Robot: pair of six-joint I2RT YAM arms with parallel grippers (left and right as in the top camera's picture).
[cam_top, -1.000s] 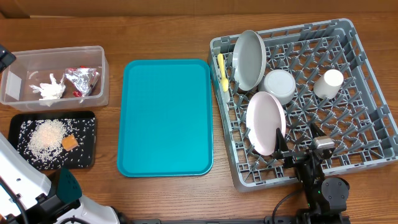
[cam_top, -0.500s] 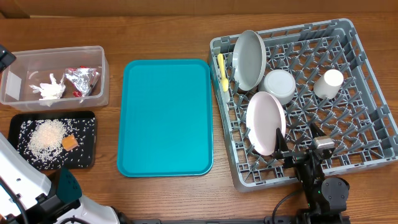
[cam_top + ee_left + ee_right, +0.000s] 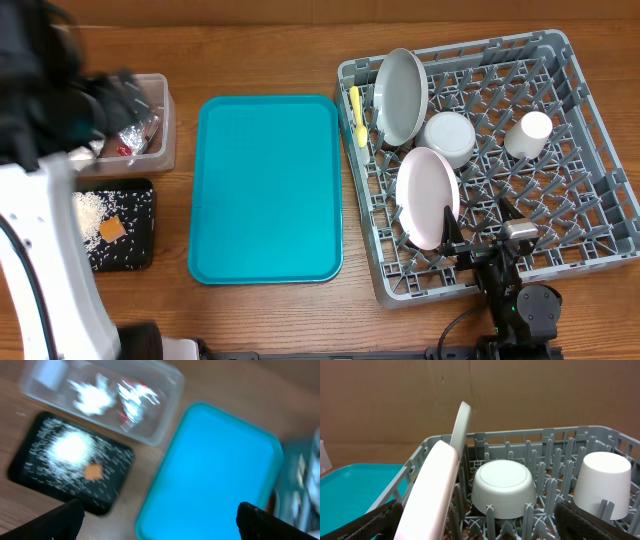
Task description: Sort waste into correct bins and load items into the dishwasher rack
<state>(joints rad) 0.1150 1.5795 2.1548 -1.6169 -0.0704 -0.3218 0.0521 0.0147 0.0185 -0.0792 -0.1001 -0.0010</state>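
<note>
A lab test bench: wooden table (image 3: 270, 40) backed by brown cardboard (image 3: 395, 400).

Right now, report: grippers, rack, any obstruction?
Left gripper open, empty. Right gripper open, beside pink plate. Dishwasher rack loaded. Left arm partly hides clear tub.

Grey plate (image 3: 401, 95), pink plate (image 3: 427, 197) stand edgewise in rack (image 3: 575, 200) — bowl (image 3: 449, 138), cup (image 3: 529, 133) (inverted) alongside.

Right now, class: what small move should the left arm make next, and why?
Probably lower the open left tool toward the near table edge. Napkin and foil lie in the tub, rice and orange cube on the black tray, grey plate, pink plate, bowl, cup and utensils in the rack; nothing seems unsorted.
</note>
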